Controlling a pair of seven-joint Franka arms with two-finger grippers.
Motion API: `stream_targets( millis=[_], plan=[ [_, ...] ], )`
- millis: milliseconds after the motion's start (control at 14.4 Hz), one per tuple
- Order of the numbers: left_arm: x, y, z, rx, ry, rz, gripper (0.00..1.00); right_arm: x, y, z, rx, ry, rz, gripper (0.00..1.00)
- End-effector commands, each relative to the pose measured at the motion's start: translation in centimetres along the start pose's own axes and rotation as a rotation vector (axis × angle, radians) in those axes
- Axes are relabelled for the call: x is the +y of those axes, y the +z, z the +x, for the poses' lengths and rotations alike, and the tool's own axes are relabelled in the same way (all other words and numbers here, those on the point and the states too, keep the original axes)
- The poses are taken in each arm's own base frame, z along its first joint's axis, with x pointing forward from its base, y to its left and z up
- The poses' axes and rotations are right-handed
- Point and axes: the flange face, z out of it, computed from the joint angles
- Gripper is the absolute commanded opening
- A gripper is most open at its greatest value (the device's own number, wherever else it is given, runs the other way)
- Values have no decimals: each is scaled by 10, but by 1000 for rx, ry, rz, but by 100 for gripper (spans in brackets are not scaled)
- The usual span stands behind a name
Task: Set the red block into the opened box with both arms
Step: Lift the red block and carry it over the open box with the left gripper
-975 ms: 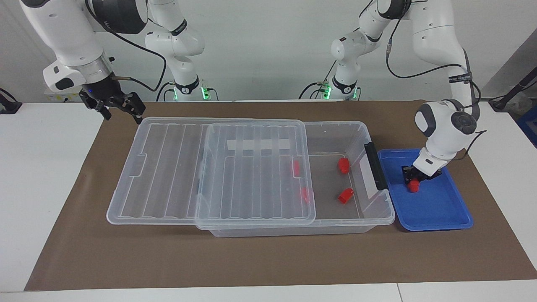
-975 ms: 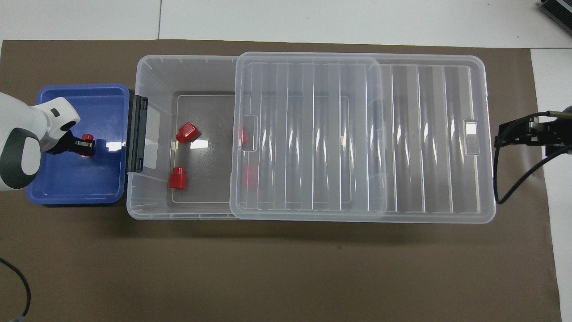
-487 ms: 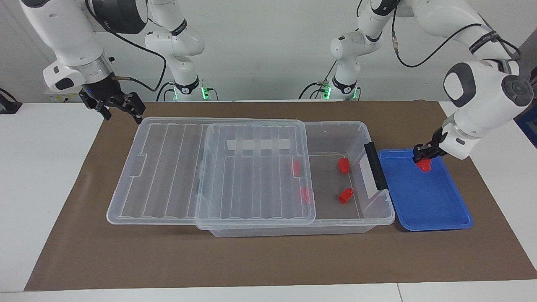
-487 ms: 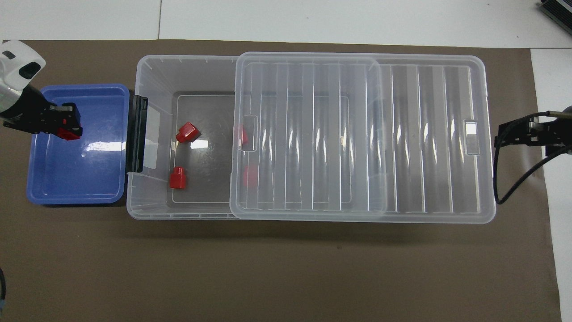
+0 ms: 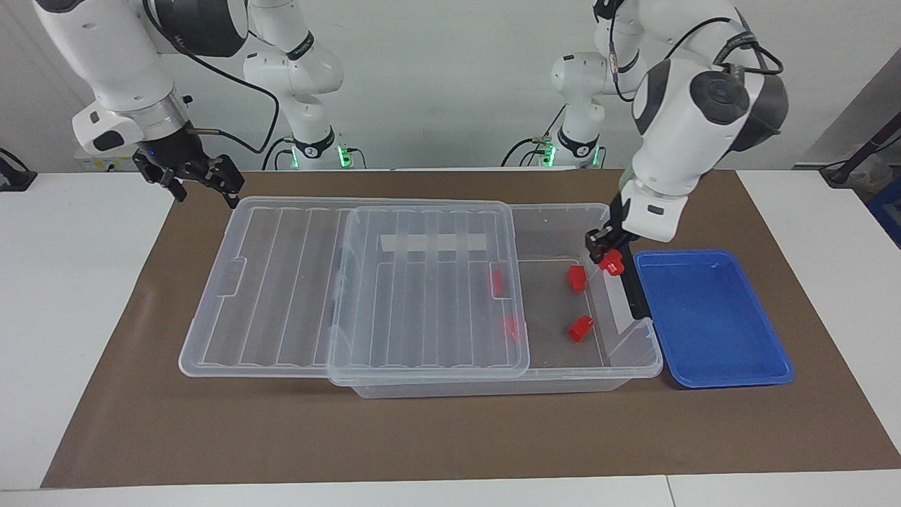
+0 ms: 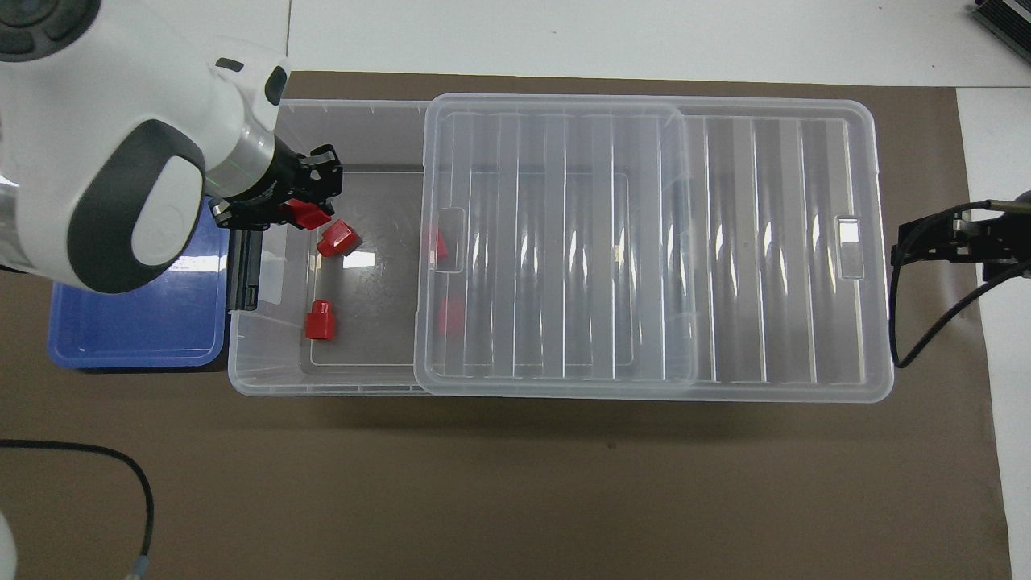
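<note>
My left gripper (image 5: 607,253) is shut on a small red block (image 5: 612,263), held in the air over the handle end of the clear box (image 5: 637,352). From overhead the left gripper (image 6: 302,208) and its block (image 6: 307,214) sit just inside the box's uncovered end. The ribbed clear lid (image 5: 295,282) is slid toward the right arm's end, leaving the handle end uncovered. Two red blocks (image 5: 577,277) (image 5: 580,328) lie on the bare box floor, and two more (image 5: 497,282) (image 5: 512,325) show through the lid. My right gripper (image 5: 205,191) waits open beside the lid's outer end.
A shallow blue tray (image 5: 711,324) with nothing in it stands against the box's dark grey handle (image 5: 630,282), at the left arm's end. A brown mat (image 5: 450,436) covers the table under everything. The left arm's large wrist hides part of the tray (image 6: 137,330) from overhead.
The left gripper has lifted the red block out of the blue tray and carried it over the box's handle end. The right arm has not moved.
</note>
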Motion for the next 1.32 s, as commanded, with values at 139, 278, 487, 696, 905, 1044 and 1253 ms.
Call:
stream_targets(
  millis=[139,278,487,696,905,1044,1253],
  plan=[
    [-10,103,-30,75,49,80,0,2,0,-4,9,12,19,100],
    [-16,138,-37,94,60,62,0,2,0,-4,7,11,19,100],
    [-27,189,-49,102,86,115,0,3,0,-4,7,15,19,100],
    [-26,215,-63,134,80,116,0,3,0,-4,7,15,19,100],
    [-28,224,-63,132,78,107,0,3,-1,-4,9,14,19,100],
    [-31,224,-60,132,73,108,0,3,0,-4,7,12,19,100],
    [-32,224,-60,133,68,106,0,3,0,-4,7,14,19,100]
  ],
)
